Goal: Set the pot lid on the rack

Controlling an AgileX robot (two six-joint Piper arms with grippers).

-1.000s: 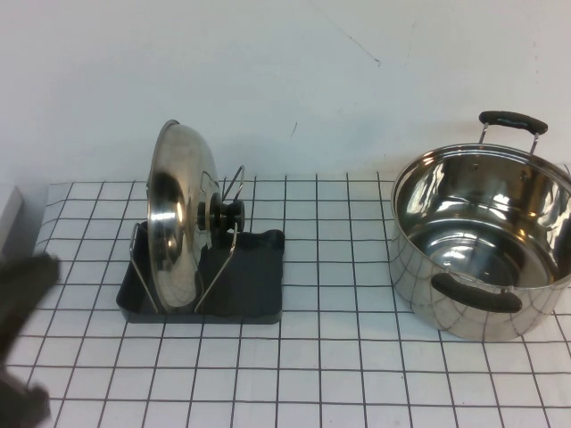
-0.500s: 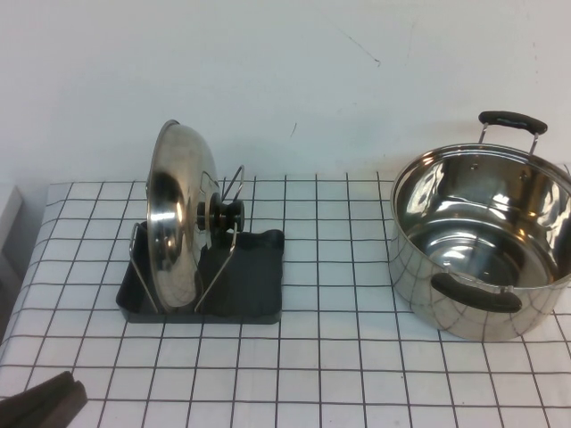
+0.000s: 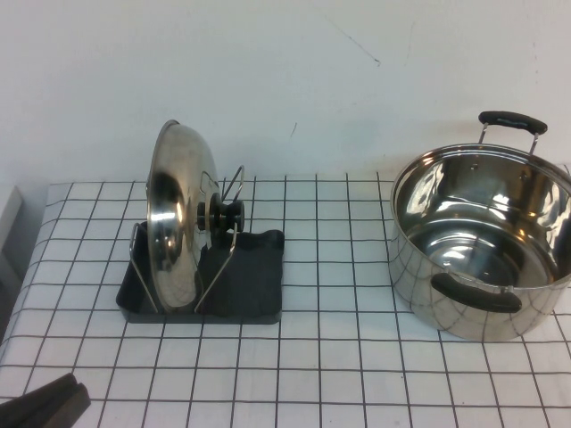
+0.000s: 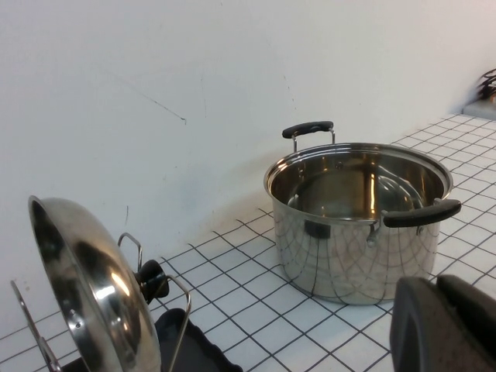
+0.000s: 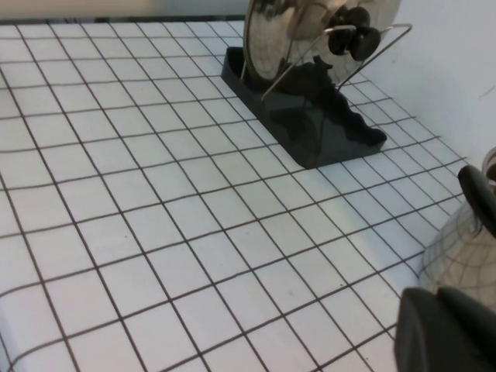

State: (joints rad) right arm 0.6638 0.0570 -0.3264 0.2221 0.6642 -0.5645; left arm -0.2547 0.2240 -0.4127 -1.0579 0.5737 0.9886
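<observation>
The pot lid [image 3: 177, 225], shiny steel with a black knob [image 3: 225, 215], stands on edge in the rack [image 3: 254, 281], leaning against its wire loops. No gripper touches it. My left gripper [image 3: 62, 399] hangs well above the table's front left corner, shut and empty, well short of the rack. The left wrist view shows its fingers pressed together [image 4: 435, 298], with the lid [image 4: 89, 291] and rack [image 4: 186, 345] off to one side. My right gripper [image 5: 438, 310] is outside the high view; its own view shows it shut and empty, far from the lid [image 5: 283, 35] and rack [image 5: 314, 124].
A large steel pot [image 3: 482, 245] with black handles stands open at the table's right side, close to the right gripper [image 5: 465, 248]. A white wall runs behind the table. The gridded cloth [image 3: 339, 357] covers the table between rack and pot.
The left arm has moved from the left edge of the high view to the bottom left corner and has nearly stopped there. Lid, rack and pot have not moved.
</observation>
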